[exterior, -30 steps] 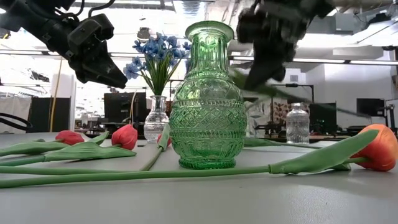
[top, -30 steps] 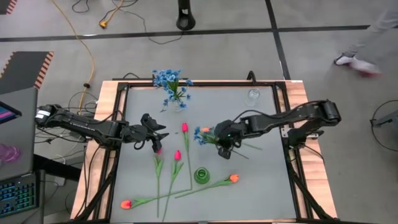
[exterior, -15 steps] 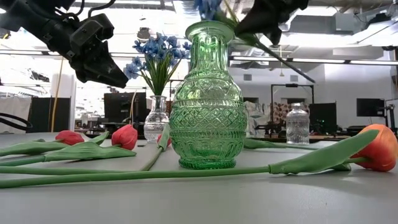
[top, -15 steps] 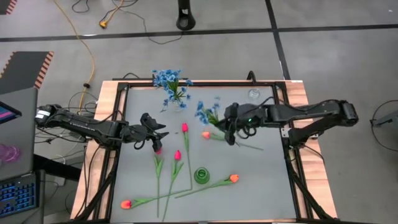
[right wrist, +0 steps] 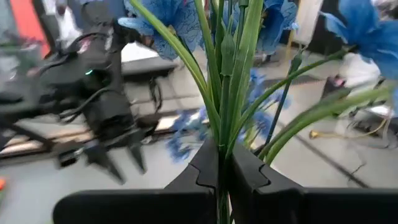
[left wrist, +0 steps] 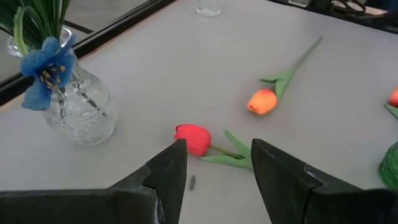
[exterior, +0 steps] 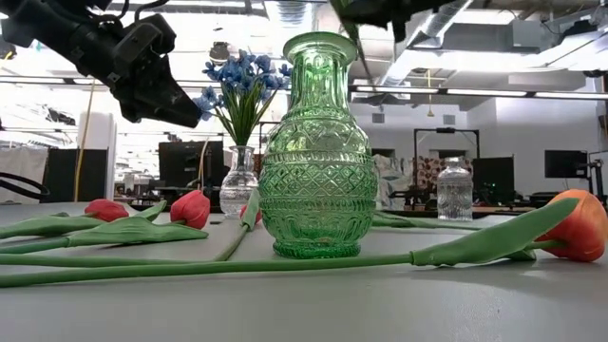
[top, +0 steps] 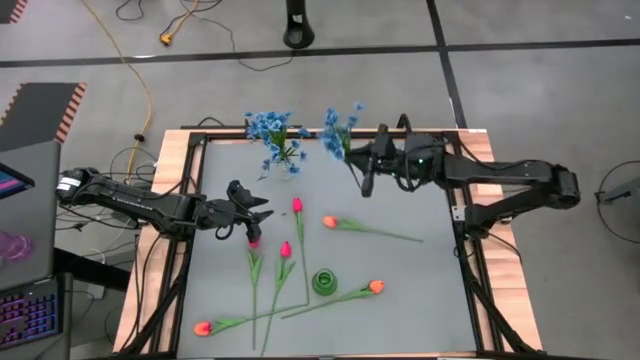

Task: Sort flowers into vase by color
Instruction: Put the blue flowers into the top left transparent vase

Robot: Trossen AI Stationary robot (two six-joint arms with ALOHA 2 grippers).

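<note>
While the right gripper pinches a bunch of blue flowers over the table's far edge, more blue flowers fill the clear vase nearby. The left gripper, fingers apart, hovers near the table's left edge, maybe just above a red tulip.

No text, label, brand, number or sign can be read in any of the views. There are two patches of diagonal warning stripes on the floor to the left of the table, and they bear no letters. A lit screen at the left edge shows only blocks of colour.
</note>
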